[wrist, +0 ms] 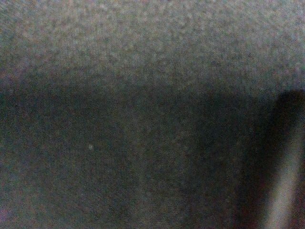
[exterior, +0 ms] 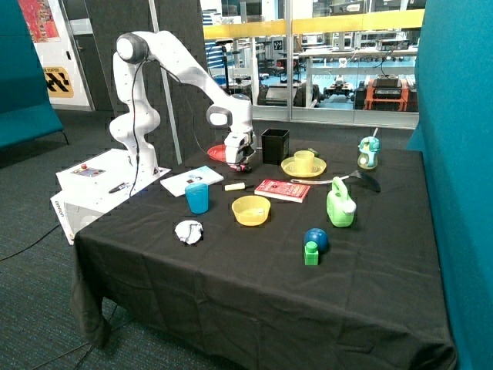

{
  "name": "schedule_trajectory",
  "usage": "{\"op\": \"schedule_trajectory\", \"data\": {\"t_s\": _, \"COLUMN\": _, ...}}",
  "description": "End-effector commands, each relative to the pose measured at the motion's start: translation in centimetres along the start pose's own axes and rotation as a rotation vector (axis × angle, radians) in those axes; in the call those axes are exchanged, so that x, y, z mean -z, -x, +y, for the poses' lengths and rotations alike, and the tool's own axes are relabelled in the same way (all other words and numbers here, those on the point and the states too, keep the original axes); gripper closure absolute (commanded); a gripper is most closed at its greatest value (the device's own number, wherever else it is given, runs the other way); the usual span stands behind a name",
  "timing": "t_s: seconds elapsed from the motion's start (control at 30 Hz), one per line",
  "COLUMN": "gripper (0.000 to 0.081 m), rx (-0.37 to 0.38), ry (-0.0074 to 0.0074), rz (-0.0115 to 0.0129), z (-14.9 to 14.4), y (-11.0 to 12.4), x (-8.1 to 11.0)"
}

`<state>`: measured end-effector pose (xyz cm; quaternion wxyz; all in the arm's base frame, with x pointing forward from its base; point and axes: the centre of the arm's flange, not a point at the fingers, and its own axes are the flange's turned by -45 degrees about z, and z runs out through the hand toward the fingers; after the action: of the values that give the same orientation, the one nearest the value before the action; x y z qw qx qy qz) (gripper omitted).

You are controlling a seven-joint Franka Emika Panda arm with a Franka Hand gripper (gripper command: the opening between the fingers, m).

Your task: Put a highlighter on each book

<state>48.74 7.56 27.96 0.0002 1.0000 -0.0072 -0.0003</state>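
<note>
The tool (exterior: pixel 243 164) sits low at the desk (exterior: pixel 231 270), apparently reaching down for a pickup; I cannot tell its opening. A highlighter (exterior: pixel 234 186) lies just below it, between the white book (exterior: pixel 191 179) and red book (exterior: pixel 282 190), both bare.

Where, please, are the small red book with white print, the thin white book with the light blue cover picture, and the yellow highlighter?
Small red book (exterior: pixel 282 190), outside view: middle of cover.
Thin white book (exterior: pixel 191 179), outside view: middle of cover.
Yellow highlighter (exterior: pixel 234 186), outside view: middle of barrel.
</note>
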Motion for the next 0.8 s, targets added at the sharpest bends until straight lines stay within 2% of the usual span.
{"op": "schedule_trajectory", "data": {"t_s": 0.0, "gripper": 0.0333, "rx": 0.005, "ry": -0.0004, "rz": 0.0006, "z": -0.01, "y": 0.17, "x": -0.63}}
{"op": "schedule_trajectory", "data": {"t_s": 0.37, "gripper": 0.0427, "rx": 0.006, "ry": -0.0004, "rz": 0.0006, "z": -0.02, "y": 0.29, "x": -1.45}}
{"op": "schedule_trajectory", "data": {"t_s": 0.77, "gripper": 0.0484, "rx": 0.020, "ry": -0.0004, "rz": 0.0006, "z": -0.31, "y": -0.11, "x": -1.46}}
